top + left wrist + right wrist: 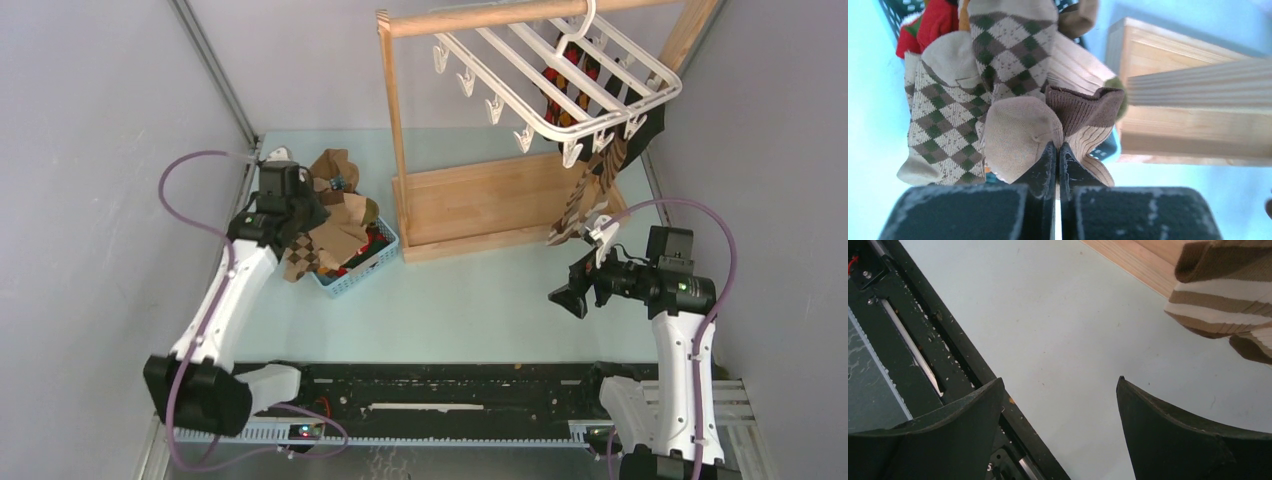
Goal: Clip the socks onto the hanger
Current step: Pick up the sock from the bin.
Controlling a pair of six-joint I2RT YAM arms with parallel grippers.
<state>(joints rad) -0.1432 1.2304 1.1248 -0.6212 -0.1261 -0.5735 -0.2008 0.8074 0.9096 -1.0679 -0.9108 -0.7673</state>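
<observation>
L fingers (1043, 167) were shut tight, tips pressed against a tan sock (1018, 127) & a brown cuff (1083, 107) in the socks pile (335, 230) at the blue basket (375, 262); if fabric was pinched, I could not tell. R fingers (1168, 435) stood wide open over the bench (1058, 315), holding nothing, near a striped sock (1228, 295) which hung from the white hanger (560, 90), hooked on the rail of the wooden stand (480, 200)
</observation>
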